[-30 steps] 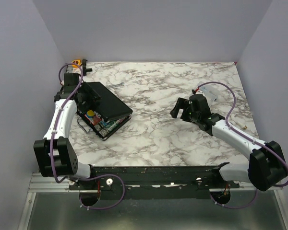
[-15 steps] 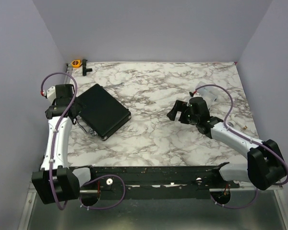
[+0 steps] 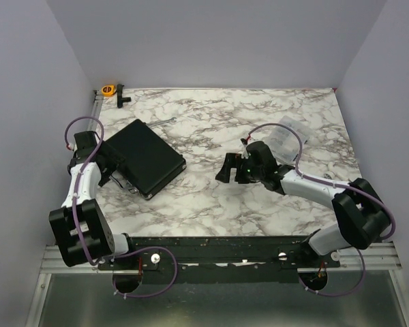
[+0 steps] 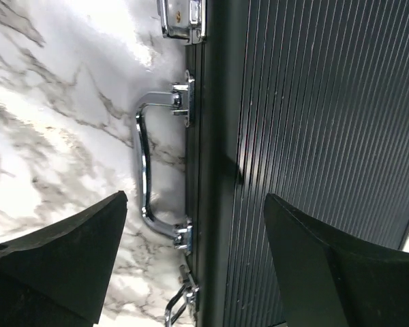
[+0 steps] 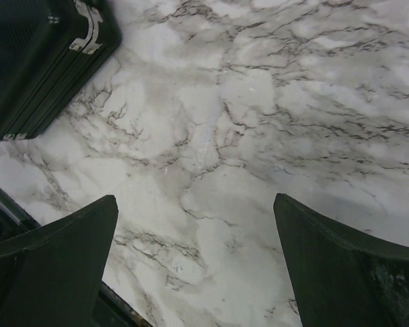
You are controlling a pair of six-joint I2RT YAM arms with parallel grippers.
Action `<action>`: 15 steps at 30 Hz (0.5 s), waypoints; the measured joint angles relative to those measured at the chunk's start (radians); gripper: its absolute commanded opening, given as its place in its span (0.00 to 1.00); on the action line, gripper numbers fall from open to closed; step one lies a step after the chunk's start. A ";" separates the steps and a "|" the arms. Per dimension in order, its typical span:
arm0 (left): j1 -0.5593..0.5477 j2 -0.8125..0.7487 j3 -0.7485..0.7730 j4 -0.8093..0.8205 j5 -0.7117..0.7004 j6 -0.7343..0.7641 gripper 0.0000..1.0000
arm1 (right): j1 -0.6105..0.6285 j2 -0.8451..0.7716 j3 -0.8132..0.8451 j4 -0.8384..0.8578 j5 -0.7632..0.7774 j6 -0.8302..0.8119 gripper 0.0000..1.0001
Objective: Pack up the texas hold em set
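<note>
Black case [image 3: 148,157]: lid shut, lying flat on the left part of the counter [image 3: 211,197], set at an angle to the counter's edges. No chips, cards or discs can be seen.
Case lid: ribbed black surface, filling the right half of the left wrist view [image 4: 313,136].
Chrome handle [image 4: 143,170]: on the case's side wall, folded out over the marble. Chrome latches [image 4: 183,17] sit beyond each end of it.
Left hand [image 3: 114,162]: at the case's left edge, on the handle side. Its fingers are spread wide and grip nothing. In the wrist view [image 4: 194,204] one finger hangs over the marble and the other over the lid, with the handle between them. Whether either finger touches anything cannot be told.
Right hand [image 3: 225,169]: over bare marble near the counter's middle, well apart from the case. Its fingers are spread wide and empty [image 5: 194,201].
Case from the right wrist: one silver-capped corner [image 5: 85,30] shows at the upper left.
Clear plastic bag [image 3: 290,133]: on the counter's right side, behind the right arm.
Orange tape measure [image 3: 108,89]: at the far left corner.
</note>
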 measured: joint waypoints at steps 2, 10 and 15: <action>0.023 0.011 -0.037 0.051 0.054 -0.014 0.81 | 0.017 0.013 0.000 0.014 -0.020 0.021 0.98; 0.025 0.062 -0.102 0.224 0.185 -0.099 0.70 | 0.048 0.051 0.024 0.028 -0.042 0.055 0.98; 0.033 0.095 -0.139 0.278 0.216 -0.180 0.53 | 0.048 0.050 0.060 0.028 -0.041 0.054 0.98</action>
